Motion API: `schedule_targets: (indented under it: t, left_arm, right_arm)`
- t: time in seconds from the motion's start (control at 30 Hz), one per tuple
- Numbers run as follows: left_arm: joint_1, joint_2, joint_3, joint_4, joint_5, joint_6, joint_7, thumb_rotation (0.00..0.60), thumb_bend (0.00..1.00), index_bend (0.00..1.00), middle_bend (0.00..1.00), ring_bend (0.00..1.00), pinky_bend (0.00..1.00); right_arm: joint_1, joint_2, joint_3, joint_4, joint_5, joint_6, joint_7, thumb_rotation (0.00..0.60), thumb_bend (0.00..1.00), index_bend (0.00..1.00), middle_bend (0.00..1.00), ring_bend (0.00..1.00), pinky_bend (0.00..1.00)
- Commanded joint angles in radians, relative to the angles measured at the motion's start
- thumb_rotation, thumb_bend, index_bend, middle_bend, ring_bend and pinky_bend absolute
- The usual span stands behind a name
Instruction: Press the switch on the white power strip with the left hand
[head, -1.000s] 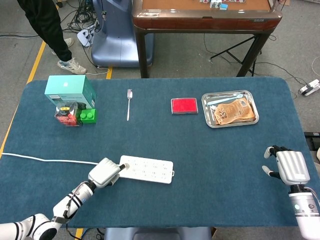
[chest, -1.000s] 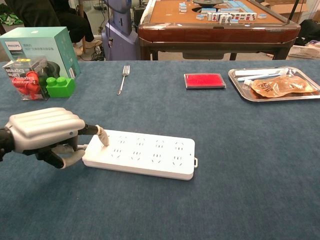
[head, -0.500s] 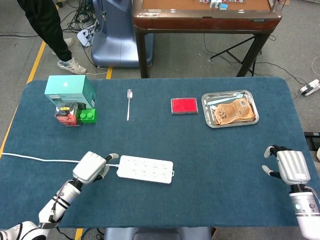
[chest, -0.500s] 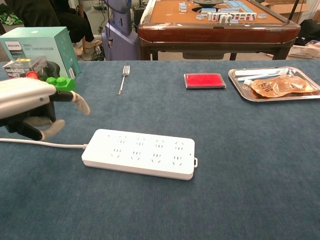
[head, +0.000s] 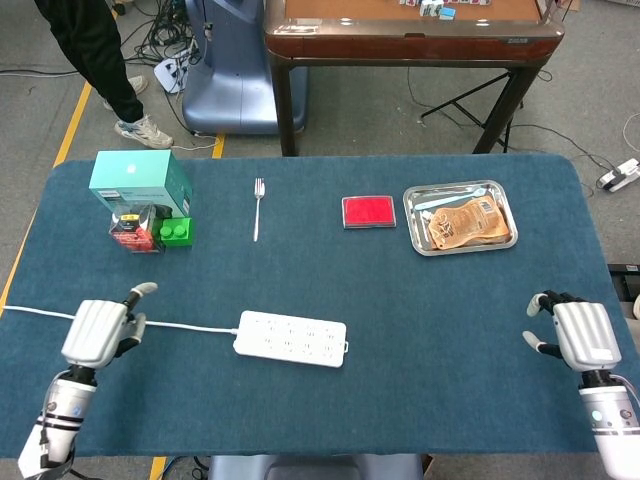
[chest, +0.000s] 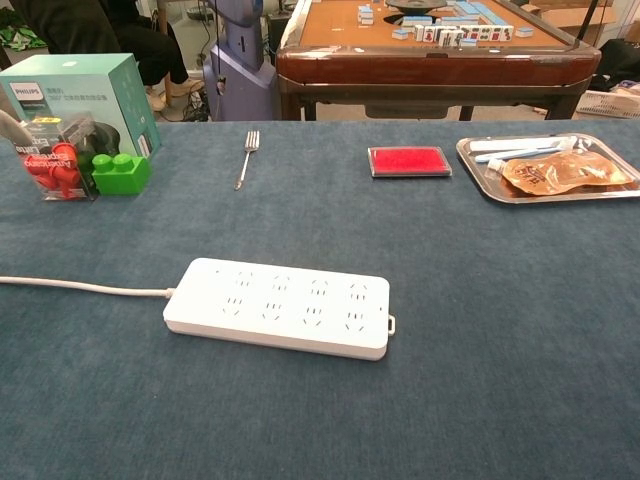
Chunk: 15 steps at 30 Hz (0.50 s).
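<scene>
The white power strip (head: 291, 338) (chest: 278, 307) lies flat near the table's front, its cord (head: 190, 326) (chest: 80, 287) running off to the left. Nothing touches it. My left hand (head: 100, 330) hovers at the left edge of the table, well left of the strip and over the cord, holding nothing; one finger sticks out forward and the rest are curled under the palm. My right hand (head: 580, 335) hovers at the front right corner, far from the strip, empty with its fingers apart. The chest view shows neither hand clearly.
A teal box (head: 138, 180), a small packet and a green brick (head: 176, 232) stand at the back left. A fork (head: 258, 208), a red case (head: 368, 211) and a metal tray (head: 415, 215) holding a snack packet lie along the back.
My left hand lifted its finger off the strip's left end and drew back to the left, ending at the table's left edge. The strip and right hand stayed put.
</scene>
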Motion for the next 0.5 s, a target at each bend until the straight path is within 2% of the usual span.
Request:
schedule_targets:
  t: [0.03,0.17,0.3,0.4,0.5]
  left_arm:
    - [0.054,0.023,-0.005,0.006,-0.027,0.060,0.017,0.600,0.59,0.29,0.98,0.91,1.00]
    - [0.097,0.031,0.007,0.002,-0.051,0.090,0.042,0.600,0.59,0.29,0.95,0.88,1.00]
    - [0.140,0.028,0.016,0.015,-0.072,0.131,0.098,0.600,0.59,0.27,0.82,0.78,1.00]
    - [0.174,0.028,0.017,0.014,-0.101,0.163,0.138,0.600,0.58,0.26,0.74,0.68,0.94]
    - [0.207,0.031,0.016,0.007,-0.123,0.187,0.137,0.600,0.58,0.26,0.71,0.65,0.91]
  right_arm:
    - [-0.003,0.004,-0.001,-0.001,-0.006,0.008,0.004,0.600,0.13,0.53,0.49,0.49,0.60]
    - [-0.011,0.005,-0.004,0.000,-0.014,0.023,0.013,0.600,0.13,0.53,0.49,0.49,0.60]
    - [-0.019,0.000,-0.010,0.005,-0.021,0.032,0.022,0.600,0.13,0.52,0.49,0.49,0.60]
    - [-0.027,-0.002,-0.013,0.010,-0.024,0.041,0.031,0.600,0.13,0.52,0.49,0.49,0.60]
    - [-0.033,-0.001,-0.015,0.014,-0.025,0.048,0.039,0.600,0.13,0.53,0.49,0.49,0.60]
